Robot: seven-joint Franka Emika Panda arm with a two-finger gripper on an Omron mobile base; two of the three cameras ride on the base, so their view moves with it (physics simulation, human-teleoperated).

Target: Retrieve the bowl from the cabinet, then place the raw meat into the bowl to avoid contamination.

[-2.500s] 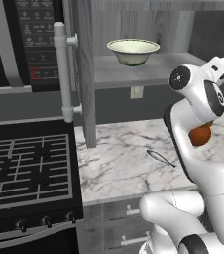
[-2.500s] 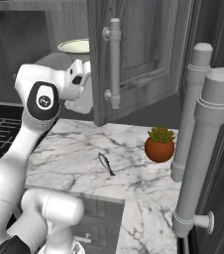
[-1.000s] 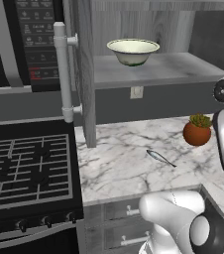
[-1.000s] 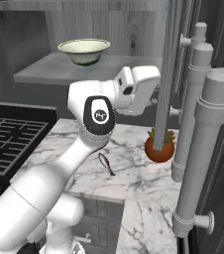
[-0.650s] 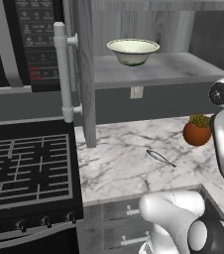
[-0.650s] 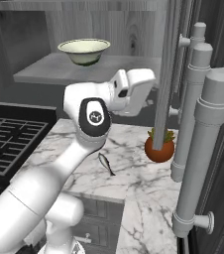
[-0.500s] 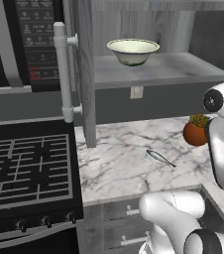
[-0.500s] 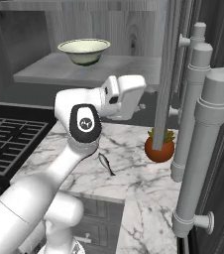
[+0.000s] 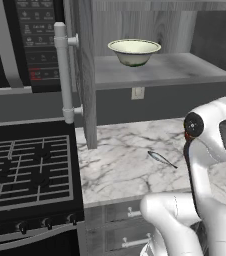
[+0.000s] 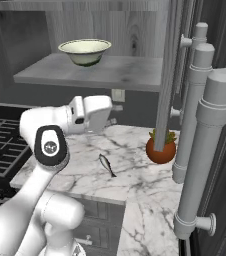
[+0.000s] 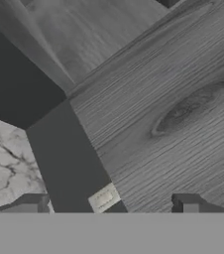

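The cream bowl (image 9: 134,51) (image 10: 85,51) stands upright on the shelf of the open cabinet (image 9: 185,70) (image 10: 110,70). The raw meat (image 9: 161,158) (image 10: 107,165), a thin dark sliver, lies on the marble counter below. My gripper (image 10: 114,114) (image 11: 110,203) hangs under the shelf, above the counter, pointing at the back wall. In the hand view its fingertips (image 11: 187,202) stand wide apart, open, with nothing between them, facing the shelf's wood-grain underside.
The cabinet's left door (image 9: 84,75) and right door (image 10: 166,75) stand swung out. An orange plant pot (image 10: 161,148) sits behind the right door. Big bar handles (image 10: 205,130) rise at the right. Stove (image 9: 25,170) and microwave (image 9: 35,40) lie left; a wall outlet (image 9: 137,93) is under the shelf.
The right cabinet door has swung fully open. My arm has drawn back leftward from it to under the shelf, and the jaws have spread wide. Bowl and meat have not moved.
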